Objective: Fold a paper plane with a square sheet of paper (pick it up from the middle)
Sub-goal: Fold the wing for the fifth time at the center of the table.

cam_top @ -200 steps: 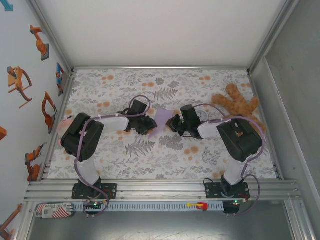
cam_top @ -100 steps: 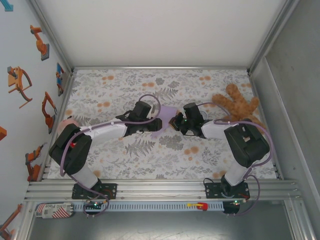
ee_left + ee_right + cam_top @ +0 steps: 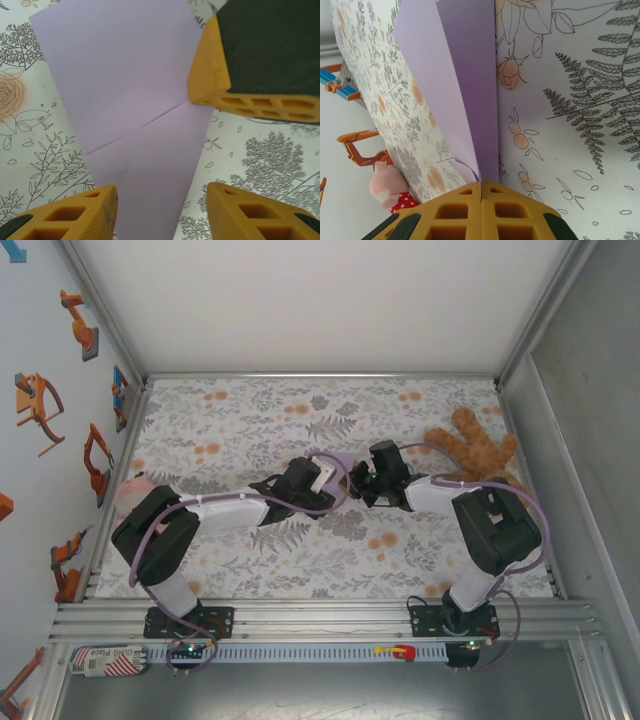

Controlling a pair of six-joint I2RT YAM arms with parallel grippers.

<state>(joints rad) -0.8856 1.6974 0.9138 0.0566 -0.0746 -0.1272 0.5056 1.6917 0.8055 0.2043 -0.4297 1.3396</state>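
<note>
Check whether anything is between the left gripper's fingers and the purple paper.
Nothing visible is in the way. The left gripper is open, and the lavender sheet of paper runs straight in between its fingers. The right gripper pinches the sheet's edge off to one side, clear of that path.

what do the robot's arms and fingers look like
Left arm and right arm match: white links, black joint housings, purple cables running along them, black bases on an aluminium rail. Fingers are yellow-orange with rectangular cut-outs.
</note>
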